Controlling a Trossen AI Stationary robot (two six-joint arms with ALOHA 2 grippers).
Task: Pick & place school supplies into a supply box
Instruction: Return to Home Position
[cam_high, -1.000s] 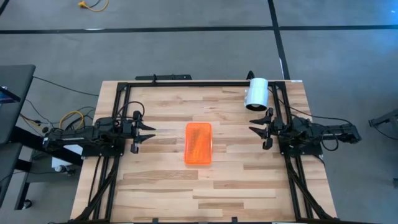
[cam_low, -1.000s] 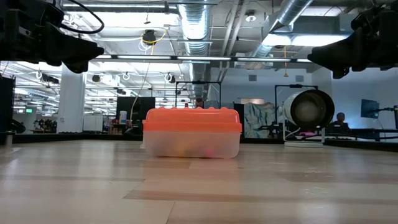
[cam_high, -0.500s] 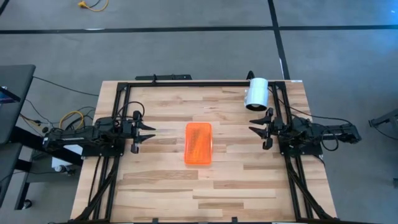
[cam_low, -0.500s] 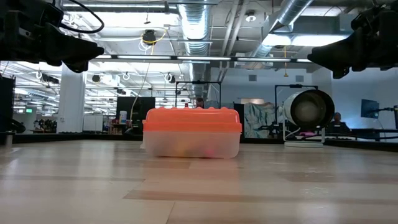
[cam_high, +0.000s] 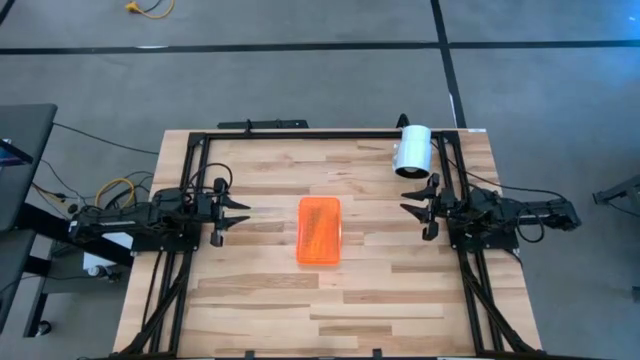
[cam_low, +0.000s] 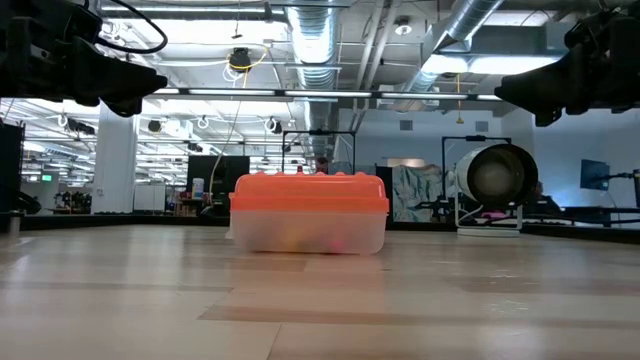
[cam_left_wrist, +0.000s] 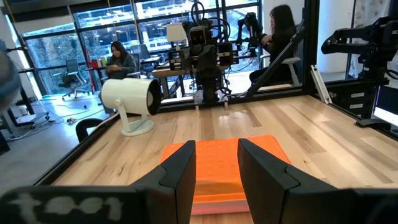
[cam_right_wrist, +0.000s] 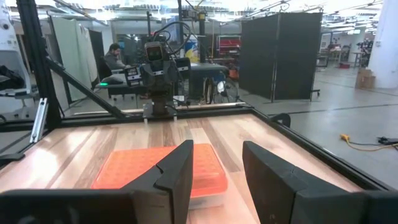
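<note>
Nothing has moved since a second ago: the box (cam_high: 319, 230) lies shut at the middle of the surface (cam_high: 260, 290). Left of the box hangs my left end effector (cam_high: 238, 213), fingers apart; right of the box, my right end effector (cam_high: 410, 203), likewise apart.

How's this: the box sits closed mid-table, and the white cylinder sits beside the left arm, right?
Wrong arm. The white cylinder sits beside the right arm, as the high view shows. The box does sit closed mid-table.
</note>
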